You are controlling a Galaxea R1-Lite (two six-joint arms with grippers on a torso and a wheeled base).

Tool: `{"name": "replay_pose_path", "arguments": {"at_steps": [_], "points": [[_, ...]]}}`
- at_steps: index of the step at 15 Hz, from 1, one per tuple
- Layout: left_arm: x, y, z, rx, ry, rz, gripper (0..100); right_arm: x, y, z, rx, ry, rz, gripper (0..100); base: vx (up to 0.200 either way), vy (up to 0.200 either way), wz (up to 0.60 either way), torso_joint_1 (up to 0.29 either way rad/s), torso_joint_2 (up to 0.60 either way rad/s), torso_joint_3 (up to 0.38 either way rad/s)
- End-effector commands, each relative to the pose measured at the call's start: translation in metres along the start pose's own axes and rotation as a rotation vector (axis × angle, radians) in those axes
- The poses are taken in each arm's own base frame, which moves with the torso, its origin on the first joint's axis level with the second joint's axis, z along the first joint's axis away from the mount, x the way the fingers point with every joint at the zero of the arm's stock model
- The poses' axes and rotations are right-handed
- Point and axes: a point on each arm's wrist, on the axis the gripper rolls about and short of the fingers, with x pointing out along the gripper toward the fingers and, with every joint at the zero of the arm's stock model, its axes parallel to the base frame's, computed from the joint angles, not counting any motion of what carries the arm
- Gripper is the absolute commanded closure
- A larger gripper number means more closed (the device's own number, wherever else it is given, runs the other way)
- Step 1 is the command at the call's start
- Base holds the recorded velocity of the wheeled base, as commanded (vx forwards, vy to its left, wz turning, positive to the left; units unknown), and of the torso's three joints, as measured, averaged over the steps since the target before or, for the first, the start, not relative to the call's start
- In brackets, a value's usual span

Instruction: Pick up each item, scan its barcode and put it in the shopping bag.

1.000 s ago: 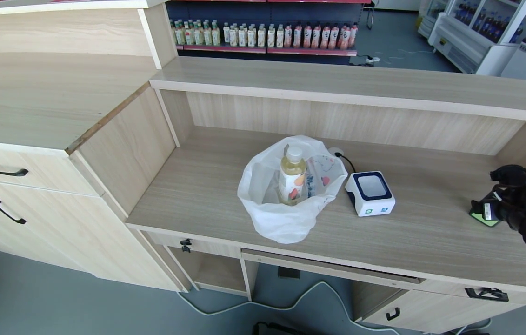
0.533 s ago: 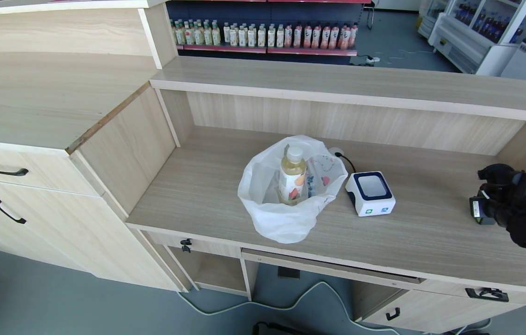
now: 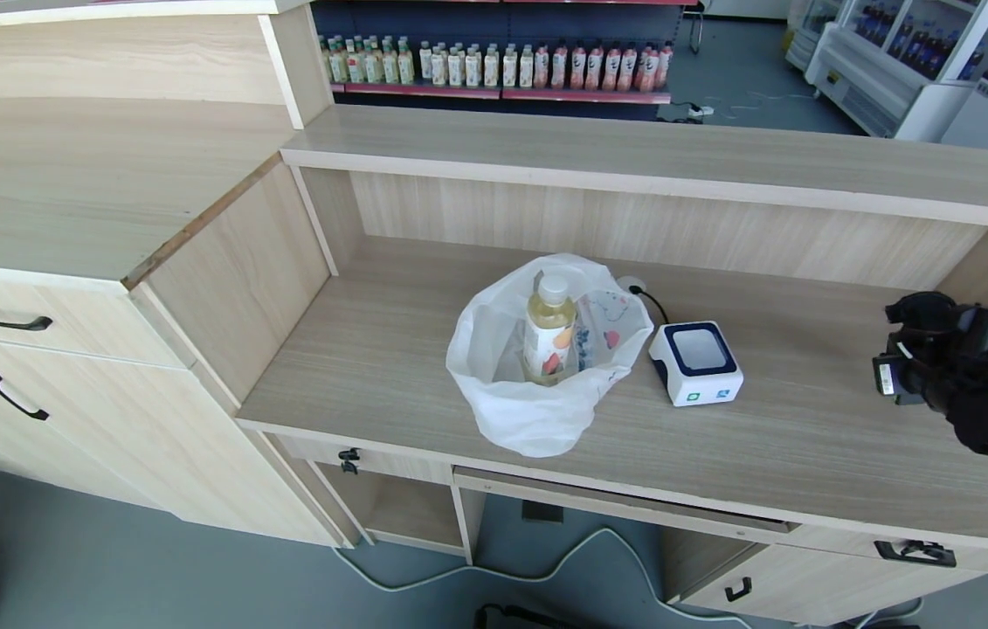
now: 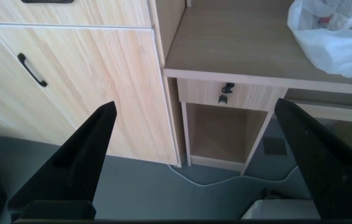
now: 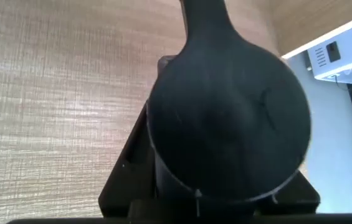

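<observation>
The right claw [image 3: 902, 367] pinches a small white-labelled item [image 3: 885, 378] above the counter [image 3: 808, 437], well right of the scanner [image 3: 695, 362]; its wrist view gives a dark round shape [image 5: 228, 118] over wood grain. The left claw [image 4: 191, 165], fingers [image 4: 70, 168] spread wide, hangs low before the counter front, left of the scanner. The shopping bag [image 3: 528, 411] sits just left of the scanner, a bottle [image 3: 549, 332] upright inside.

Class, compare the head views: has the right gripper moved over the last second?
Yes. The right gripper, holding a small item, has risen from the counter and edged toward the scanner, which has stayed put.
</observation>
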Motion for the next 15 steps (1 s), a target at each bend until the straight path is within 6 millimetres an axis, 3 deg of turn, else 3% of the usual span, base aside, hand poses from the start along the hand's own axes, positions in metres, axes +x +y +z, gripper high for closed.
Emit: {"name": "replay_pose_path", "arguments": {"at_steps": [1,3,4,5,6,8,11,14,15], "points": [[0.0,0.0,0.0,0.0,-0.001,0.0,0,-0.099,-0.042,0.064,-0.104,-0.143,-0.066,100,0.0,0.0,0.0,0.0,0.0,0.0],[0.0,0.0,0.0,0.0,-0.001,0.0,0,-0.195,-0.049,0.061,-0.29,-0.201,-0.058,100,0.0,0.0,0.0,0.0,0.0,0.0],[0.0,0.0,0.0,0.0,-0.001,0.0,0,-0.228,-0.048,0.057,-0.397,-0.239,-0.053,100,0.0,0.0,0.0,0.0,0.0,0.0],[0.0,0.0,0.0,0.0,-0.001,0.0,0,-0.26,-0.048,0.07,-0.566,-0.374,-0.013,100,0.0,0.0,0.0,0.0,0.0,0.0],[0.0,0.0,0.0,0.0,-0.001,0.0,0,-0.279,-0.04,0.081,-0.698,-0.509,0.082,100,0.0,0.0,0.0,0.0,0.0,0.0],[0.0,0.0,0.0,0.0,-0.001,0.0,0,-0.298,-0.014,0.091,-0.927,-0.783,0.245,100,0.0,0.0,0.0,0.0,0.0,0.0],[0.0,0.0,0.0,0.0,-0.001,0.0,0,-0.315,0.01,0.096,-1.227,-1.015,0.216,100,0.0,0.0,0.0,0.0,0.0,0.0],[0.0,0.0,0.0,0.0,-0.001,0.0,0,-0.342,0.041,0.111,-1.482,-1.366,0.082,100,0.0,0.0,0.0,0.0,0.0,0.0],[0.0,0.0,0.0,0.0,-0.001,0.0,0,-0.355,0.05,0.114,-1.571,-1.512,-0.034,100,0.0,0.0,0.0,0.0,0.0,0.0]]}}
